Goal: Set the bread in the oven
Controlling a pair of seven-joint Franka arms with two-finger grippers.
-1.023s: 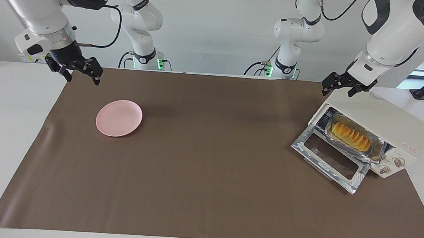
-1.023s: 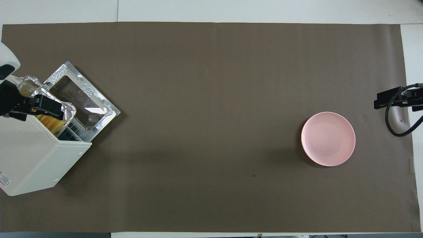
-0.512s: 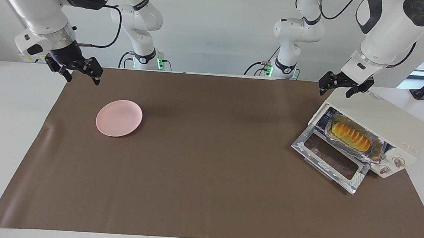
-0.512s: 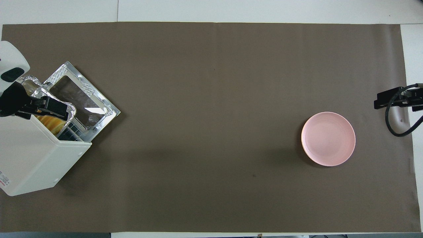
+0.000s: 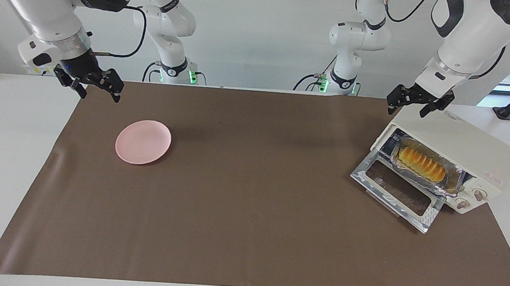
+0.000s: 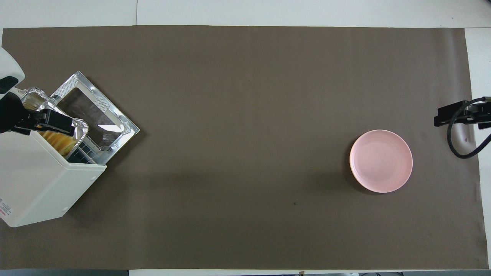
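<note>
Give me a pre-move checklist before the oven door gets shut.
1. Bread in foil tray: ok.
2. Tray fully inside oven: not ok, it juts out over the opening.
3. Door down and open: ok.
4. Left claw open, empty, over the oven's top: ok.
5. Right claw open, empty, waiting over the mat's edge near the pink plate: ok.
6. Nothing lying on the door: ok.
</note>
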